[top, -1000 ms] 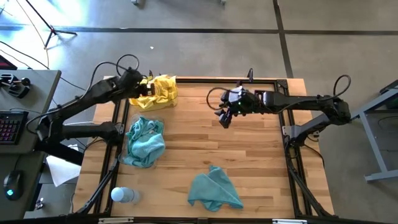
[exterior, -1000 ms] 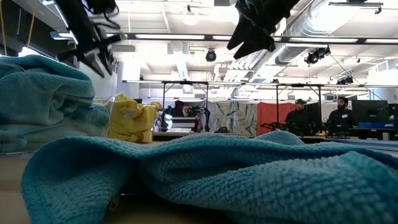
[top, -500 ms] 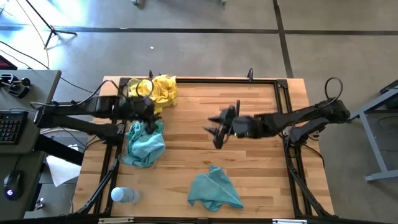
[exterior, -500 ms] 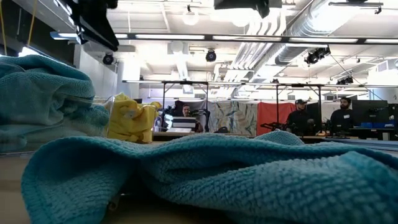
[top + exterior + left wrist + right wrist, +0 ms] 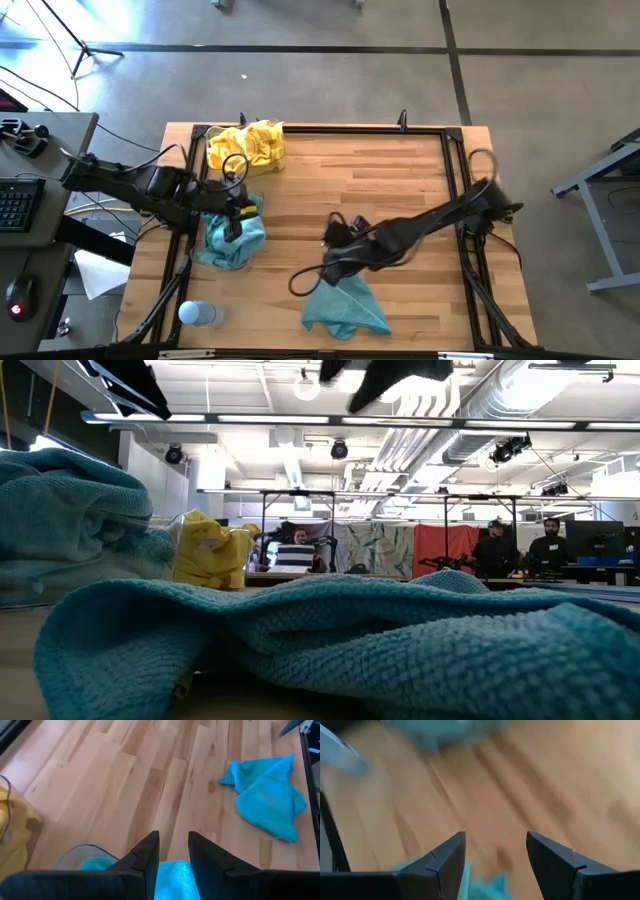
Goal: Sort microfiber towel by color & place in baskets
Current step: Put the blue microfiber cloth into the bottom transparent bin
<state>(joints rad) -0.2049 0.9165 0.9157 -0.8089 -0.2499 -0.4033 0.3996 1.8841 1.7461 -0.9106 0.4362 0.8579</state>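
A teal towel lies crumpled on the table near its near edge, also in the left wrist view. My right gripper hangs open just beyond it, fingers wide apart, nothing between them. At the left, one clear basket holds a heap of teal towels. The basket at the far left corner holds yellow towels. My left gripper hovers above the teal heap, fingers a little apart and empty.
A pale blue bottle lies at the near left corner. A black metal frame runs round the table top. Bare wood fills the middle and the far right. People sit and stand in the room beyond the table.
My left gripper has swung from the yellow basket toward the table's near edge, to above the teal basket, rolling its wrist on the way. My right gripper has travelled from the far middle of the table toward the near edge, ending high above the far edge of the loose teal towel.
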